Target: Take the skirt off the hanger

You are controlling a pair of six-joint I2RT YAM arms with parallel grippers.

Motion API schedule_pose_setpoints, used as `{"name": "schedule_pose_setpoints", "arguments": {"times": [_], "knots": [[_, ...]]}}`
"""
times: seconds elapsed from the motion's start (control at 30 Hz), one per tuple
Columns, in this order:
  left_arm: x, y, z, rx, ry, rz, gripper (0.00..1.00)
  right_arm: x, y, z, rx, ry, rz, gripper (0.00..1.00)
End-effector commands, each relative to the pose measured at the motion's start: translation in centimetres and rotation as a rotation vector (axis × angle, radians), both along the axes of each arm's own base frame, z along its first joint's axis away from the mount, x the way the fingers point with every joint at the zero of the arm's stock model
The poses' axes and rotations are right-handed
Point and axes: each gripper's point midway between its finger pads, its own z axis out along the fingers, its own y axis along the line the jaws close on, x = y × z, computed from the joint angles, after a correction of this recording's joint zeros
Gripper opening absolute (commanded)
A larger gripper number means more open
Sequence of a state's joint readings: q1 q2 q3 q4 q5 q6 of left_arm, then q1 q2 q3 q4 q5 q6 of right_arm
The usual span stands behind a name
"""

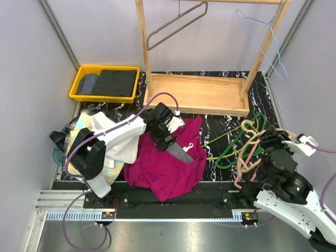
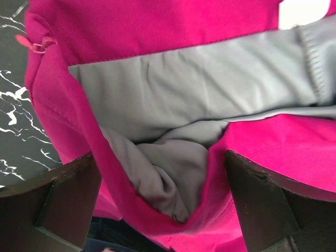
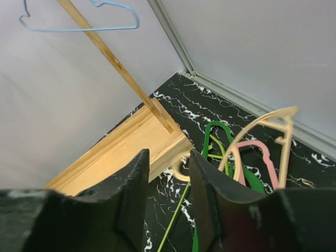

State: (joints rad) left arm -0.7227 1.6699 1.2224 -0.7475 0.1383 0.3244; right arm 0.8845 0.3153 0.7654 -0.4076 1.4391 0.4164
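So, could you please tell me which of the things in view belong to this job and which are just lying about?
Job in hand:
- magenta skirt
- white patch on it, probably a tag or print
- left pincer, open over the skirt

Lying about:
- hanger pile
- yellow bin of dark clothes
- wooden rack
- clothes heap
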Motion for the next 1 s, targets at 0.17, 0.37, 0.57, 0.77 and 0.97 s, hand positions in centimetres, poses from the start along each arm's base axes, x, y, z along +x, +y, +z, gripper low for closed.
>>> {"name": "schedule_pose_setpoints", "arguments": {"times": [0.17, 0.37, 0.57, 0.77, 0.97], "knots": [[0.2, -0.3, -1.1, 0.080, 0.075, -0.131, 0.48, 1.6, 1.5, -0.2, 0.093, -0.054, -0.089, 0.50], [0.1, -1.1, 1.6, 0.065, 0.115, -0.128, 0.00, 3.2, 4.0, 4.1, 0.105, -0.054, -0.002, 0.52], [2.6, -2.3, 21.5, -0.223, -0.237, -0.077, 0.00, 4.3, 6.3, 6.9, 0.072, -0.053, 0.121, 0.52], [-0.1, 4.8, 45.2, -0.526, -0.902, 0.043, 0.00, 4.3, 6.9, 6.7, 0.090, -0.077, 0.176, 0.52], [-5.4, 20.4, 54.4, -0.490, -1.389, 0.474, 0.00, 4.3, 7.0, 6.8, 0.060, -0.069, 0.189, 0.52]]}}
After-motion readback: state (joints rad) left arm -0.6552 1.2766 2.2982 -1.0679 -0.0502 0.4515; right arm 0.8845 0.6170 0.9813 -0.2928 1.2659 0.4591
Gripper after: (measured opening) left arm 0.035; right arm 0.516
